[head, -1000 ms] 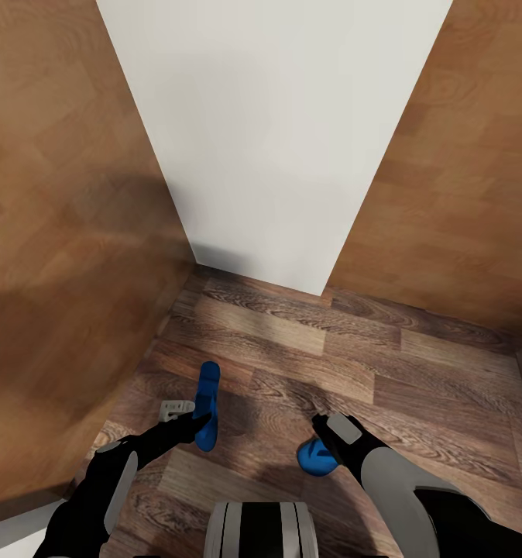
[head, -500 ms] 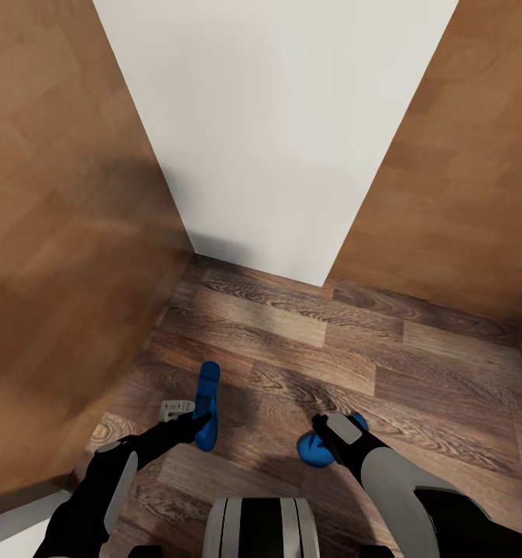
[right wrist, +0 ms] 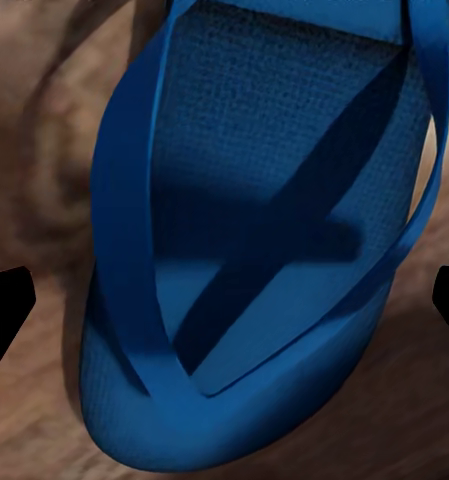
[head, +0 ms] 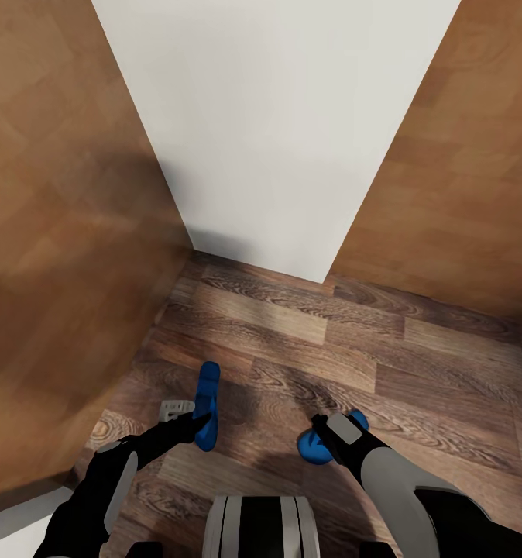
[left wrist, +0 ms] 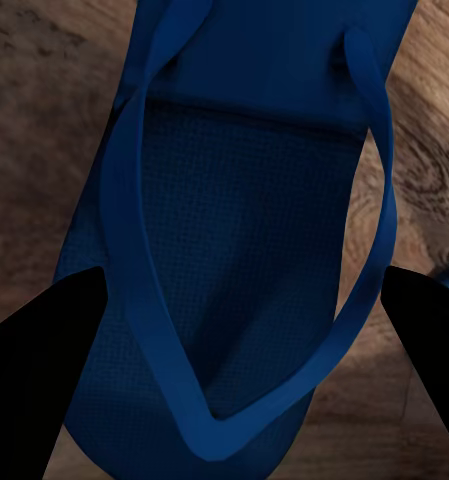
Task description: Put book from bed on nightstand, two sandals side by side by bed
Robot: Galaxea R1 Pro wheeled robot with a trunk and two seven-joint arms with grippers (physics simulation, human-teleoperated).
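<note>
Two blue flip-flops, one at each gripper, over a dark wood-plank floor (head: 307, 341).

Item 1: left sandal (head: 207, 404). In the head view it stands on edge, long axis running away from the robot, its near end at the left gripper (head: 199, 422). In the left wrist view the sandal (left wrist: 234, 250) lies between the two black fingertips (left wrist: 34, 380), thong strap facing the camera; the fingers sit at either edge of the sole, spread to about its width. Whether they press on it cannot be told.

Item 2: right sandal (head: 317, 446). In the head view it is partly hidden beneath the right gripper (head: 321, 428), blue showing on both sides of the wrist. In the right wrist view the sandal (right wrist: 254, 260) has its rounded end toward the camera, strap up; the fingertips (right wrist: 4, 300) stand well clear of both its edges, jaws spread wide.

Item 3: surroundings. White wall (head: 269, 132) ahead, flanked by a brown wooden panel on the left (head: 60, 232) and another on the right (head: 462, 201). A small grey bracket-like part of the left gripper shows just beside the left sandal. The two sandals are apart, with bare floor between them.
</note>
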